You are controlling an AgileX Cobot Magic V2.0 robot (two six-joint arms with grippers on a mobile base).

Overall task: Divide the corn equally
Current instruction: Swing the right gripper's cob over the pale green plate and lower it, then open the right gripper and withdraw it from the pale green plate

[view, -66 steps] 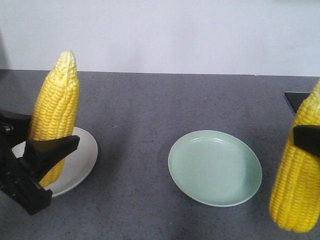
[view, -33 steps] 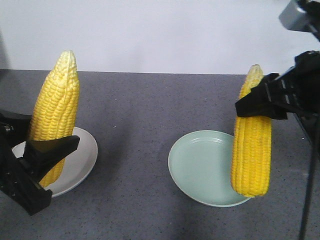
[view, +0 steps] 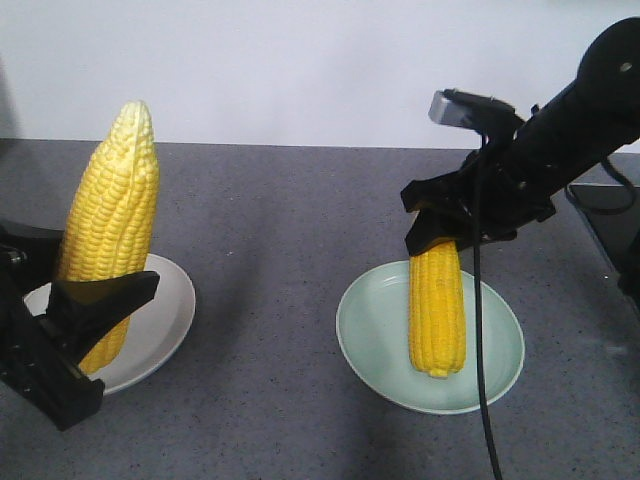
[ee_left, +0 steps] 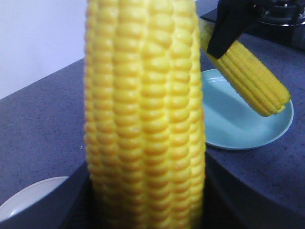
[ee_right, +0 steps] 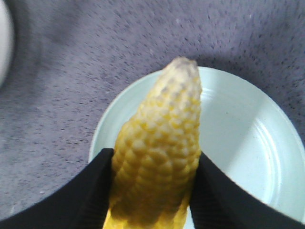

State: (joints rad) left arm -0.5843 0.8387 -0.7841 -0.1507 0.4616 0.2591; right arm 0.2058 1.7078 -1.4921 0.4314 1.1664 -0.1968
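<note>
In the front view my left gripper [view: 95, 268] is shut on a corn cob [view: 110, 215]. That cob stands upright with its pale tip up, over the white plate [view: 168, 320]. The same cob [ee_left: 145, 119] fills the left wrist view. My right gripper [view: 445, 235] is shut on the upper part of a second cob [view: 437, 315]. This cob hangs over the pale green plate [view: 385, 330], its blunt end low above the dish; I cannot tell whether it touches. In the right wrist view the black fingers [ee_right: 90, 195] clamp that cob [ee_right: 162, 143] over the green plate [ee_right: 248, 138].
The plates sit on a dark grey speckled counter [view: 290, 220] against a white wall. A black object [view: 615, 215] lies at the counter's right edge. The right arm's cable [view: 478, 330] hangs down across the green plate.
The right arm has swung in from the right edge, carrying its cob leftward and down over the green plate. The left gripper and its cob have not moved.
</note>
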